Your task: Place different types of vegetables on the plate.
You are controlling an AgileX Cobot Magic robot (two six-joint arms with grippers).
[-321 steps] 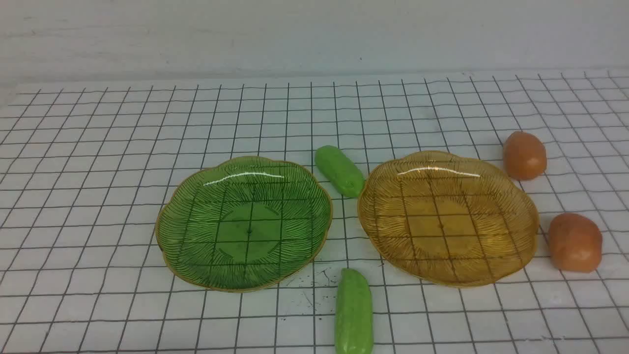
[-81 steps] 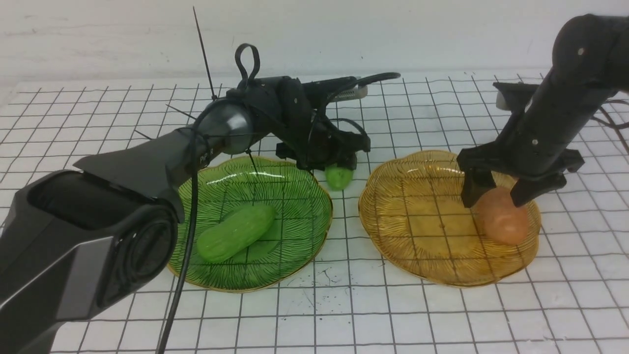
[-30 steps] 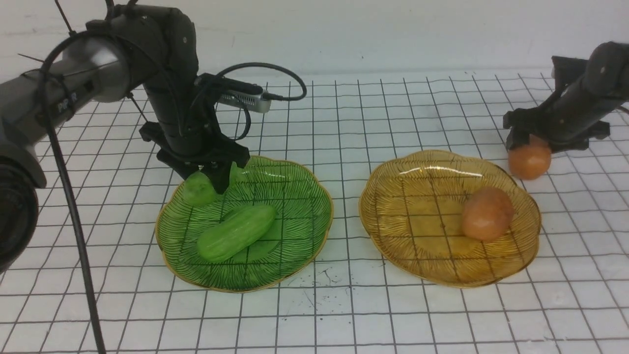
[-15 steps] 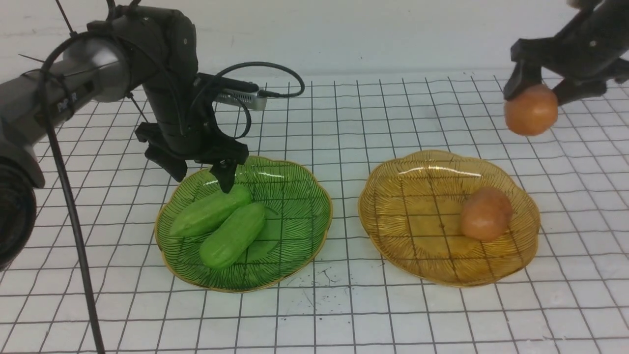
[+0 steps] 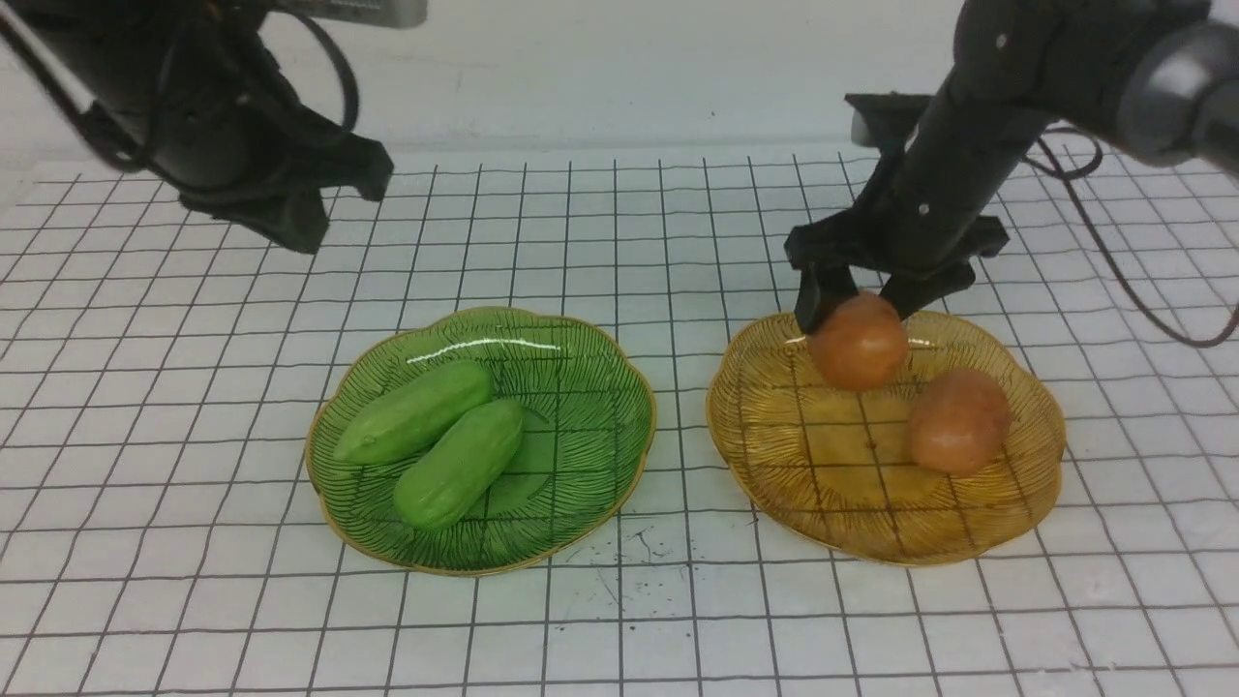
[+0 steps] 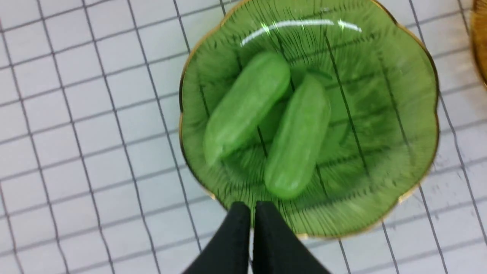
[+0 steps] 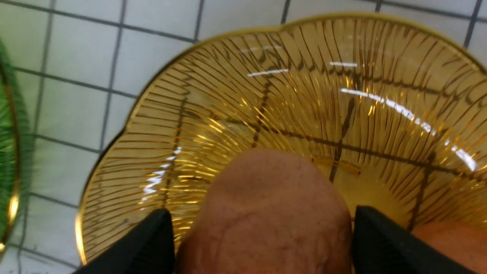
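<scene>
Here: right pincer [image 5: 857, 302] clamps lumpy orange potato [image 5: 859, 344] over ribbed, scalloped amber plate [image 5: 774, 455]; left pincer [image 6: 252, 207] closed tight.

Right gripper [image 5: 856, 312] carried potato [image 5: 858, 347] over amber plate [image 5: 823, 474]

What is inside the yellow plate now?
One potato lies in the yellow plate; the right fingers hold a second potato over it. The plate floor beneath both is otherwise bare.

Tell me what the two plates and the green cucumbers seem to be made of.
Green plate and amber plate: tinted see-through glass or plastic, glossy; grid lines show through, glare streaks on top. Cucumbers: probably plastic or rubber, smooth, dull sheen, uniform colour.
</scene>
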